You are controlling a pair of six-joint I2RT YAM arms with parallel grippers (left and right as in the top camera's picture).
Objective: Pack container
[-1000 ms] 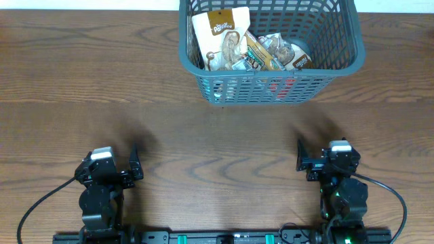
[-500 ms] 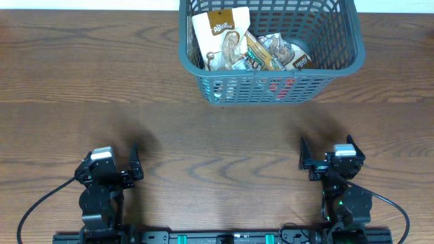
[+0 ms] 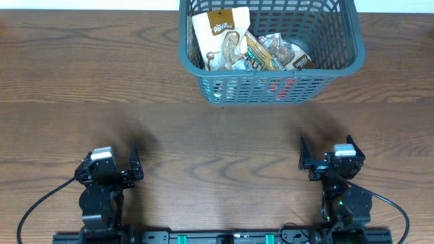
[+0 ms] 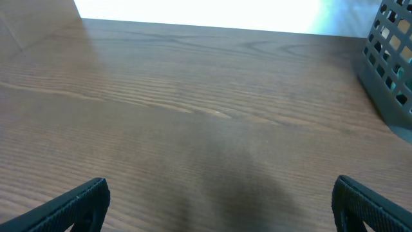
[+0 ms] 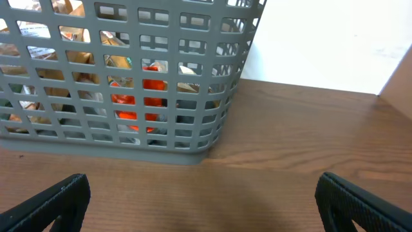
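The container (image 3: 271,89), a dark grey-blue slotted basket, stands at the far middle of the wooden table. Inside it lie several snack packets, among them a tan pouch (image 3: 220,32) and a clear crinkled bag (image 3: 283,52). My left gripper (image 3: 108,163) rests near the front edge at the left, open, with bare wood between its fingers (image 4: 87,196). At the front right my right gripper (image 3: 327,153) is open too and faces the container's near wall (image 5: 122,147), well short of it. A red packet (image 5: 152,86) shows through the slots. The left wrist view catches only the container's corner (image 4: 389,74).
Brown wood-grain table (image 3: 203,135) stretches between both grippers and the basket. A white wall (image 5: 322,38) rises behind the table's far edge. Arm bases and cables (image 3: 41,203) sit along the front edge.
The right arm has risen slightly, then stayed still. The left arm and the basket have not moved.
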